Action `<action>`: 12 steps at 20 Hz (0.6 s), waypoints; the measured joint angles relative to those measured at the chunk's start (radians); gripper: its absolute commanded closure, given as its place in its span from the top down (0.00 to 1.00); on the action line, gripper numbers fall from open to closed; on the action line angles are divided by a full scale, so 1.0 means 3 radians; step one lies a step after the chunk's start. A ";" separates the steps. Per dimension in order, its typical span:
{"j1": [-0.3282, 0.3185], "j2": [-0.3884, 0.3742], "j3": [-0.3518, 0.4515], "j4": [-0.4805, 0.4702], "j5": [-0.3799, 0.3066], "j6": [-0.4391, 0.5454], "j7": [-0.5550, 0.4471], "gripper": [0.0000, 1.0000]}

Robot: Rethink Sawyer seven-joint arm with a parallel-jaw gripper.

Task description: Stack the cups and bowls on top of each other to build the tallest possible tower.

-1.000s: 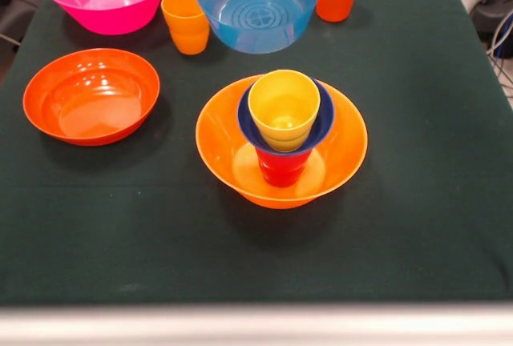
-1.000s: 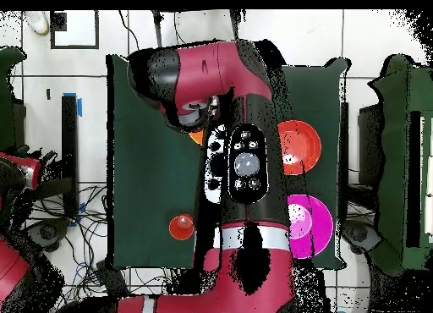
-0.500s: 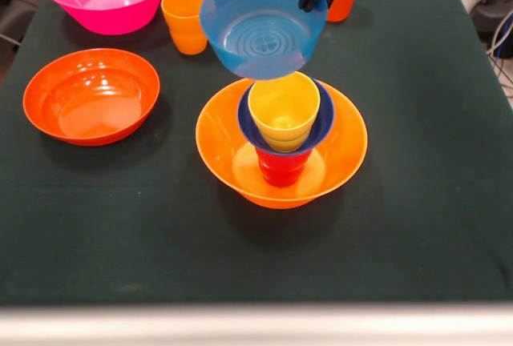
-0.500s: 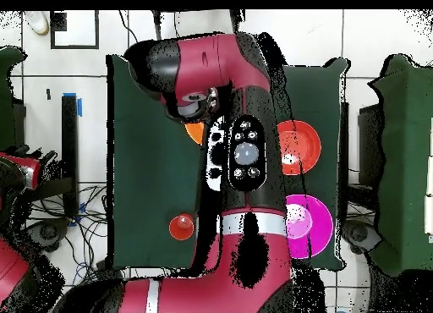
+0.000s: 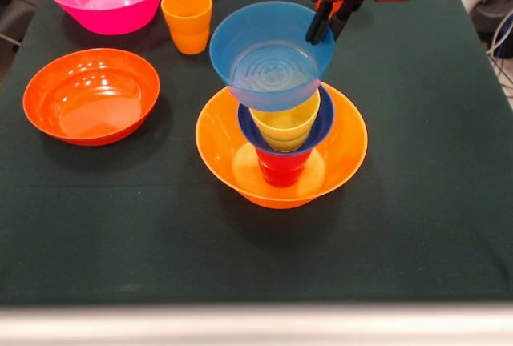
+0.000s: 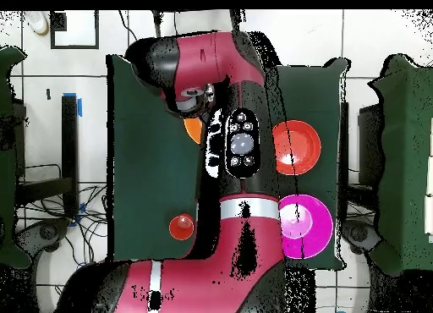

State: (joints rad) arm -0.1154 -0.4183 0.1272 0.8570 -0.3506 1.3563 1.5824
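One claw [image 5: 327,19] grips the light blue bowl [image 5: 271,54] by its far rim; since a moment ago it has swung forward to hover over the tower's [image 5: 282,142] yellow cup [image 5: 284,126], so placement looks imminent. Below, dark blue bowl [image 5: 320,126], red cup [image 5: 280,166], yellow-orange bowl [image 5: 349,154].

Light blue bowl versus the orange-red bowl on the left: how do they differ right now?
The light blue bowl is held by its rim in the gripper, tilted over the yellow cup; the orange-red bowl sits level on the table, untouched. It is also wider and shallower. Both are empty.
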 measured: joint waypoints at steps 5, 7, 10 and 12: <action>0.0017 0.0063 0.0004 -0.0073 0.0009 0.0000 0.0000 0.00; 0.0021 0.0073 0.0004 -0.0089 0.0020 0.0000 0.0000 0.00; 0.0027 0.0075 0.0003 -0.0093 0.0046 0.0000 0.0000 0.00; 0.0030 0.0075 0.0003 -0.0093 0.0066 0.0000 0.0000 0.00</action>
State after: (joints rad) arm -0.1066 -0.3958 0.1283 0.8291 -0.3309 1.3563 1.5824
